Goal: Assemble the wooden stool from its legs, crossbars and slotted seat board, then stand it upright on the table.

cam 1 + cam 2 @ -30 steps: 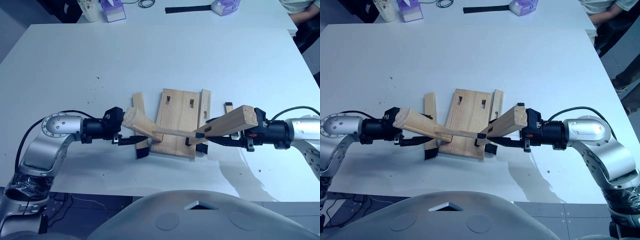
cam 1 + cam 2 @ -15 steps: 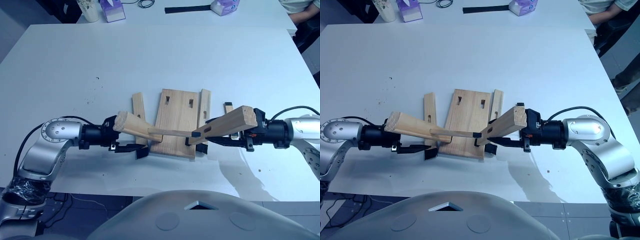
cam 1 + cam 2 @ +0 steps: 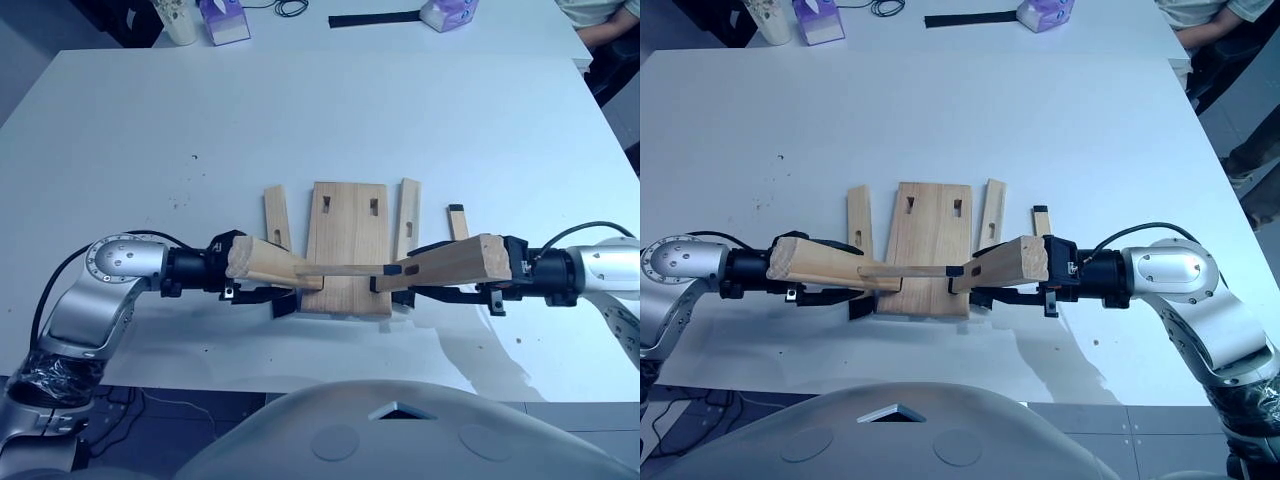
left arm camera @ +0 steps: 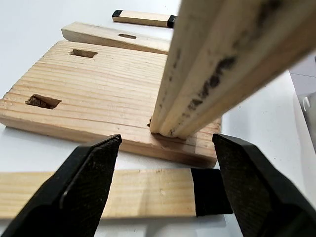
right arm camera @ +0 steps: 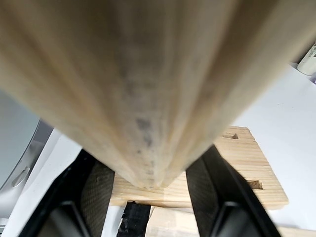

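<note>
Nearest the front edge of the tabletop, the left jaws are open around the left leg and the right jaws grip the right leg, both raised off the surface. A thin crossbar spans between their inner ends. Beneath it the slotted seat board lies flat, with two slots showing toward its far end. A loose wooden piece lies just left of the board and a second loose piece just right, with a short black-tipped bar beyond that. On the far table stand a cup, a purple tissue box and a black strip.
</note>
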Robot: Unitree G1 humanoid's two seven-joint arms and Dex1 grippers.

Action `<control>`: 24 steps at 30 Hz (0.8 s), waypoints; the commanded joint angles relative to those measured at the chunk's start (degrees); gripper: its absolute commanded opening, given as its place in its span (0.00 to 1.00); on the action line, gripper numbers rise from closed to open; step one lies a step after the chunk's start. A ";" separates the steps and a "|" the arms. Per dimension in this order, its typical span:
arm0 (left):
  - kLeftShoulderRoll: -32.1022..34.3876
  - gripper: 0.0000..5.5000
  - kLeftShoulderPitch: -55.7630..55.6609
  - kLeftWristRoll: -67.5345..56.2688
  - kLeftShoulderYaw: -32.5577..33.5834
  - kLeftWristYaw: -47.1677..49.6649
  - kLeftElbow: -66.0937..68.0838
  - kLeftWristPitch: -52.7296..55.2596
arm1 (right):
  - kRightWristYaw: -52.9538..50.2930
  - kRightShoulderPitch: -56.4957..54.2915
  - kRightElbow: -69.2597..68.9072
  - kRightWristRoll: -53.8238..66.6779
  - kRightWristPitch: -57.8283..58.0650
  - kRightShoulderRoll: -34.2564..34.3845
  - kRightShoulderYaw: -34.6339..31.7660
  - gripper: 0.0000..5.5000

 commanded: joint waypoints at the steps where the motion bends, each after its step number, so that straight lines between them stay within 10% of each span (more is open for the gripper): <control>1: 0.08 0.62 -0.90 -0.35 -0.52 0.43 -1.41 0.88 | 0.51 2.98 2.18 -4.58 4.79 -1.74 4.48 0.36; 24: -1.85 0.62 -3.22 -0.53 -1.94 2.45 -1.75 3.57 | 1.68 -3.11 3.91 -8.28 5.05 -0.91 12.36 0.36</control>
